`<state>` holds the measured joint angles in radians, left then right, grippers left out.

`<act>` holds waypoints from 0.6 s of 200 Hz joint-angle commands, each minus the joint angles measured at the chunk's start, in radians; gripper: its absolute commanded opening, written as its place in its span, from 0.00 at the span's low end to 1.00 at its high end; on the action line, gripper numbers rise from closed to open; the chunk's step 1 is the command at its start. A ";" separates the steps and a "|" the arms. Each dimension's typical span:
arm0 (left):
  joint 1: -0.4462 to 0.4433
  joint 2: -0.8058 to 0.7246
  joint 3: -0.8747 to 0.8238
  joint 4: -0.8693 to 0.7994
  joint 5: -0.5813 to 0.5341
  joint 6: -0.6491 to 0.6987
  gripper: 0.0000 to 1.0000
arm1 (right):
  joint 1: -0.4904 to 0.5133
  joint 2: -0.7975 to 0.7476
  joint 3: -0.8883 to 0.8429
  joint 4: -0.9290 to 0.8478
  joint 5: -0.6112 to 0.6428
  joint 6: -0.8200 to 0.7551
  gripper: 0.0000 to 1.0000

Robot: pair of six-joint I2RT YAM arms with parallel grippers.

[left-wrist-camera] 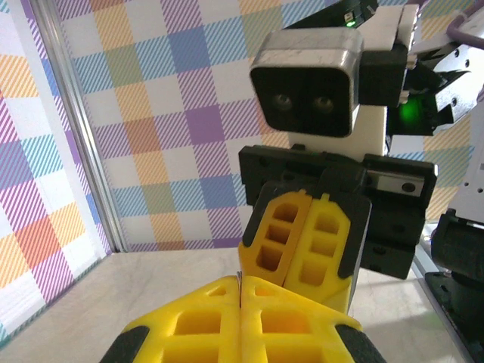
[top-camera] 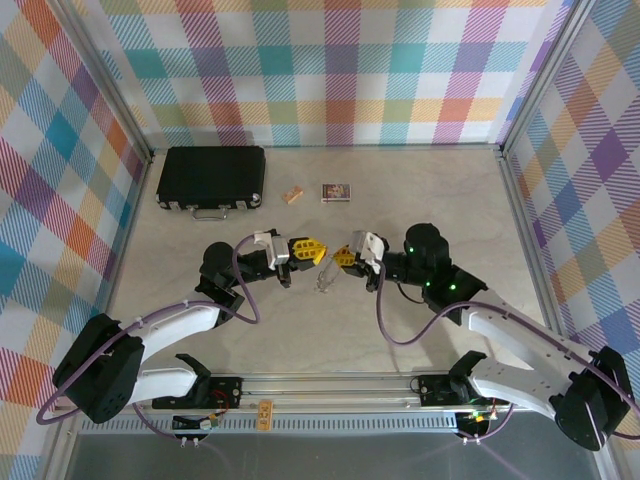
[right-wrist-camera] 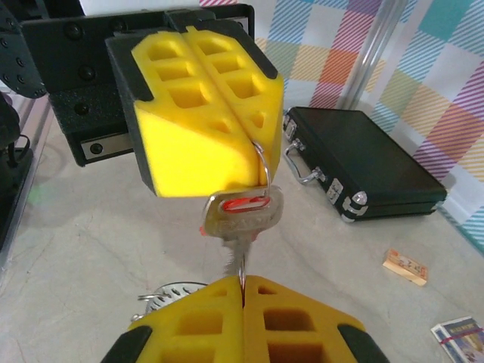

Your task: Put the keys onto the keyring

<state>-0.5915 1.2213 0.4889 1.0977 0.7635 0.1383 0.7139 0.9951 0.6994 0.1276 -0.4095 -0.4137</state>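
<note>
The left gripper [right-wrist-camera: 253, 160] is clamping shut on the thin grey wire of the keyring [right-wrist-camera: 263, 162], holding it above the table [right-wrist-camera: 83, 249] between the two arms. The silver key [right-wrist-camera: 242, 215], with red showing in the slot of its head, is hanging from that wire just under the yellow fingertips, and the right gripper [right-wrist-camera: 242, 291] is pinching closed on thin wire beside the lower end of the key's blade from below. Marks stamped on the key's head are reading as a blur, as is the print on the small card [right-wrist-camera: 460, 336] lying near the tan block [right-wrist-camera: 406, 266] and the black case [right-wrist-camera: 363, 170].
</note>
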 commanded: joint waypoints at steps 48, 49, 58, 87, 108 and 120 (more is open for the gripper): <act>-0.007 -0.045 0.028 -0.115 -0.020 0.123 0.00 | 0.005 -0.068 0.006 -0.006 0.040 -0.059 0.00; -0.007 -0.045 0.028 -0.116 -0.020 0.123 0.00 | 0.005 -0.068 0.007 -0.007 0.040 -0.059 0.00; -0.008 -0.044 0.031 -0.117 -0.015 0.121 0.00 | 0.006 -0.068 0.009 -0.013 0.038 -0.063 0.00; -0.013 -0.047 0.034 -0.127 -0.006 0.125 0.00 | 0.006 -0.066 0.014 -0.013 0.038 -0.066 0.00; -0.019 -0.051 0.037 -0.136 -0.003 0.131 0.00 | 0.006 -0.065 0.023 -0.022 0.038 -0.077 0.00; -0.022 -0.054 0.040 -0.145 -0.003 0.137 0.00 | 0.005 -0.064 0.028 -0.028 0.041 -0.085 0.00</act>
<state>-0.5968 1.1934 0.4900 0.9607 0.7418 0.2447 0.7139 0.9432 0.6956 0.1085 -0.3740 -0.4660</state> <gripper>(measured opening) 0.054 0.049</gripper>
